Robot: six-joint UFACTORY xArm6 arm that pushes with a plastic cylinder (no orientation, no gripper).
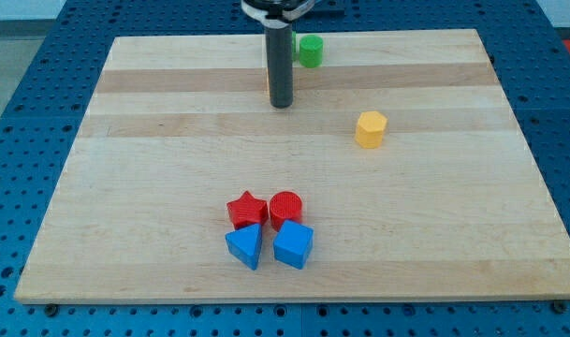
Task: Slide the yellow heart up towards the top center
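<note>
My tip (pixel 281 104) rests on the board near the view's top centre. A thin yellow-orange sliver (pixel 269 84) shows at the rod's left edge; its shape is hidden behind the rod, so I cannot tell whether it is the yellow heart. A yellow hexagon-like block (pixel 370 128) sits to the tip's right and a little lower, apart from it. A green block (pixel 310 51) stands just right of the rod, near the board's top edge.
A red star (pixel 246 209), a red cylinder (pixel 285 208), a blue triangle (pixel 245 246) and a blue angular block (pixel 293 245) cluster tightly at the bottom centre. The wooden board (pixel 125 187) lies on a blue perforated table.
</note>
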